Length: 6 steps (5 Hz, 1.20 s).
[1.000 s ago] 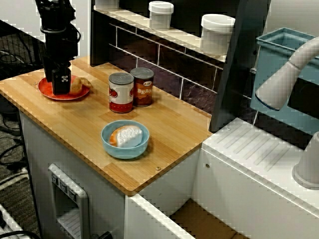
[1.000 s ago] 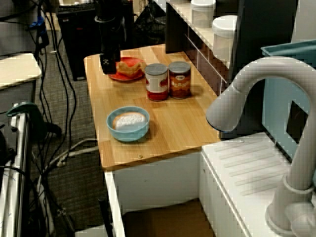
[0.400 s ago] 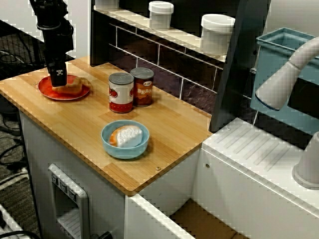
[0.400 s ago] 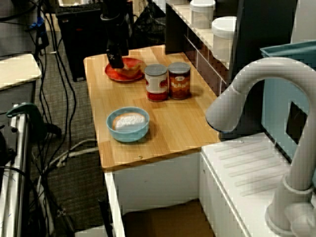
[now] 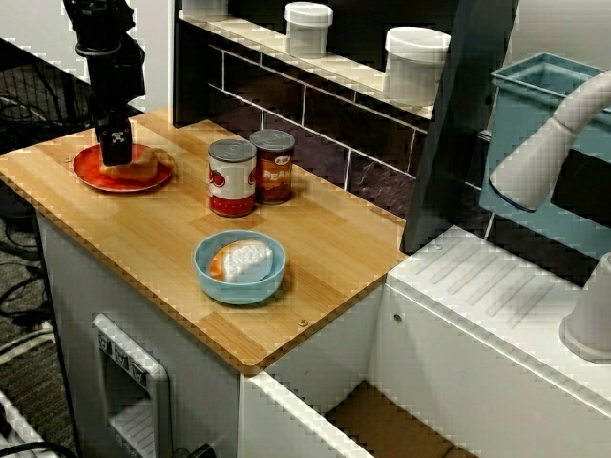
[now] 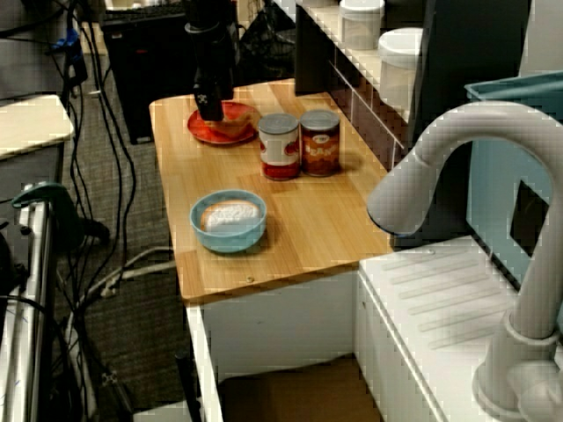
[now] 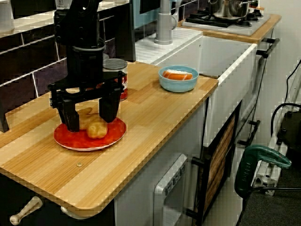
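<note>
In the view from the counter's end, my gripper (image 7: 90, 117) hangs open just over a red plate (image 7: 70, 141). Its two black fingers (image 7: 70, 117) straddle a small brown bread roll (image 7: 96, 129) lying on the plate, without touching it. The front view shows the gripper (image 5: 115, 145) at the counter's far left, over the plate (image 5: 95, 177), with the roll (image 5: 141, 165) beside it. From the sink side, the gripper (image 6: 209, 105) stands over the plate (image 6: 211, 135) and roll (image 6: 234, 124). Nothing is held.
Two cans (image 5: 232, 177) (image 5: 273, 166) stand mid-counter, right of the plate. A blue bowl (image 5: 218, 277) holding an orange-and-white food item sits near the front edge. White jars (image 5: 415, 63) line the back shelf. A faucet (image 5: 544, 153) and sink lie to the right.
The gripper has stayed at about the same height and shifted slightly toward the back. The roll stays on the plate.
</note>
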### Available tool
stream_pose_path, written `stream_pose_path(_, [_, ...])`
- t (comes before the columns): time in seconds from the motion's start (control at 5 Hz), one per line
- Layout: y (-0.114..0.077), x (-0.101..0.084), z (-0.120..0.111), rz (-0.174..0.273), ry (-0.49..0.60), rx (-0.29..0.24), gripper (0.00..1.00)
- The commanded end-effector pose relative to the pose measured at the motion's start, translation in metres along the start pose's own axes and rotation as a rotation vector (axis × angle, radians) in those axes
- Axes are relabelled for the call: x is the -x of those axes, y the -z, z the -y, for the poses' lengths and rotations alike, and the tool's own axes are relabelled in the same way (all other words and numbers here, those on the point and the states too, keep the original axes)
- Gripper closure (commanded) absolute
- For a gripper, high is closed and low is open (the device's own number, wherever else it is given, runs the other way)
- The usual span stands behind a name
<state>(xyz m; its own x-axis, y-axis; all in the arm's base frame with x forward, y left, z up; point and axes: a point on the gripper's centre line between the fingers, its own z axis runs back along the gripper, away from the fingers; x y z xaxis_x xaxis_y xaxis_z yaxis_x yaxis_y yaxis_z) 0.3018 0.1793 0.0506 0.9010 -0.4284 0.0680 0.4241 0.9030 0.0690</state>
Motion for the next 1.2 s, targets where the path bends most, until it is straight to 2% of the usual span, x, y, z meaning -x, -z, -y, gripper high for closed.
stream_pose_path(0.0, [-0.018,0.002,-0.003,0.019,0.026,-0.018,0.00])
stream_pose_path(0.8, [-0.009,0.004,0.008,0.013,0.021,-0.015,0.00])
stream_pose_path(1.0, [0.002,0.003,0.011,0.000,-0.005,-0.031,0.00])
